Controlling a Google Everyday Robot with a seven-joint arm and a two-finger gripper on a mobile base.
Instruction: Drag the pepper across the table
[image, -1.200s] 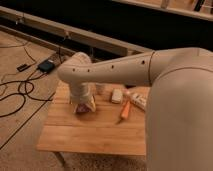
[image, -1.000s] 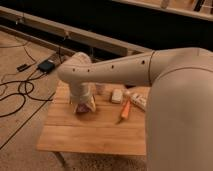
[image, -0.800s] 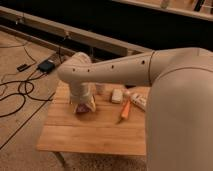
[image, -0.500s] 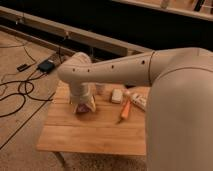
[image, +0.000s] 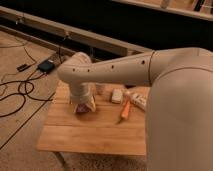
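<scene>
The orange pepper (image: 125, 110) lies on the bamboo table (image: 92, 134), right of its middle, with its thin end pointing toward the front. My gripper (image: 84, 107) hangs down from the big cream arm (image: 125, 70) over the left part of the table, well left of the pepper and apart from it. Its tip sits well above the table top.
A small cream block (image: 117, 95) and a white printed tube (image: 138, 101) lie just behind and right of the pepper. Black cables (image: 20, 92) and a dark box (image: 46, 65) lie on the floor to the left. A dark wall with a rail runs behind.
</scene>
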